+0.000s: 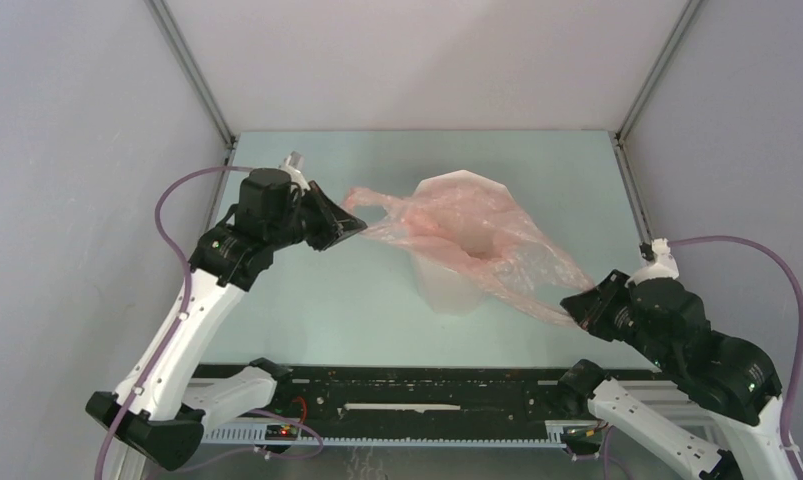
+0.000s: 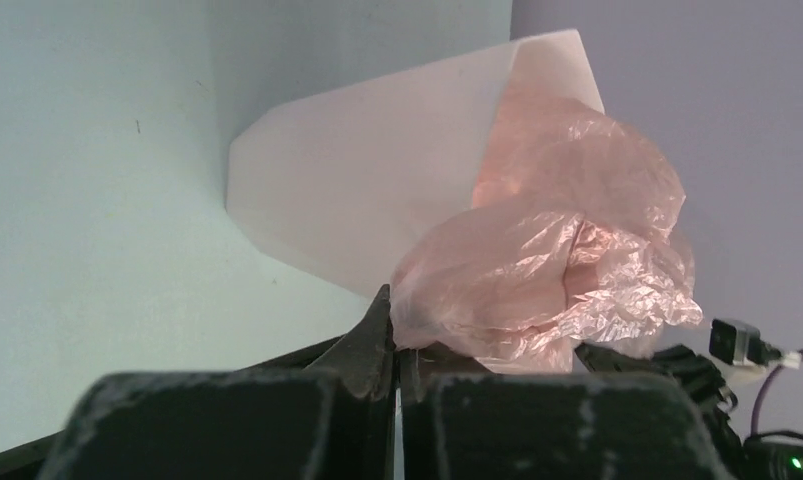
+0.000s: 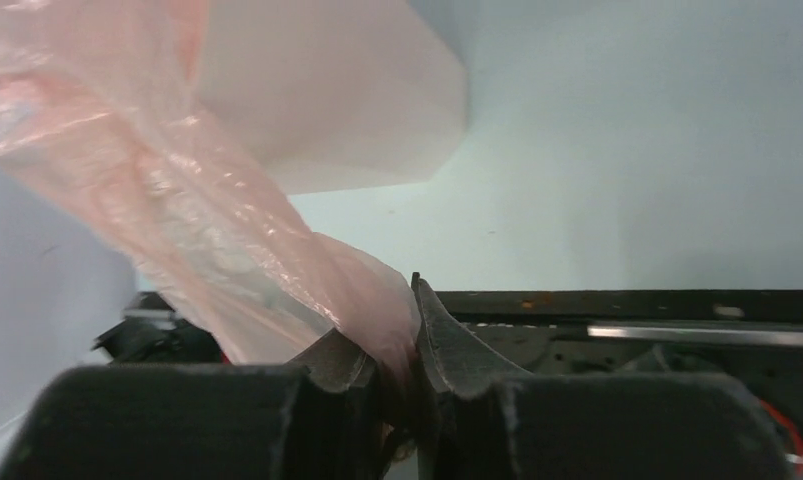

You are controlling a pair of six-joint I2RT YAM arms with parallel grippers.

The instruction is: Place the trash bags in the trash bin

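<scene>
**Pink bag stretched over the bin, both arms gripping**

On my left, the left fingers (image 1: 356, 228) are closed tight on one edge of the thin, crinkly, translucent pale-pink plastic bag (image 1: 497, 240). In the left wrist view I see the two dark tips pressed together with a pinch of film caught between them. One loop handle curls up just beside those tips. The left arm reaches in from the left side of the pale green counter (image 1: 317, 300), its fingers held above the surface at about the height of the bin's rim.

In the middle stands the plain white plastic bin (image 1: 455, 290) with faceted walls tapering to its base. It is upright on the counter. The bag lies across its open top, wider than the mouth and spilling past the rim on both sides. Its crumpled middle sags into the opening.

From there the film runs down and to the right as a taut, narrowing strip. The right fingers (image 1: 577, 305) are clamped on its end, near the front right part of the counter. My right wrist view shows pink plastic squeezed between the two tips, with the bin beyond.
</scene>
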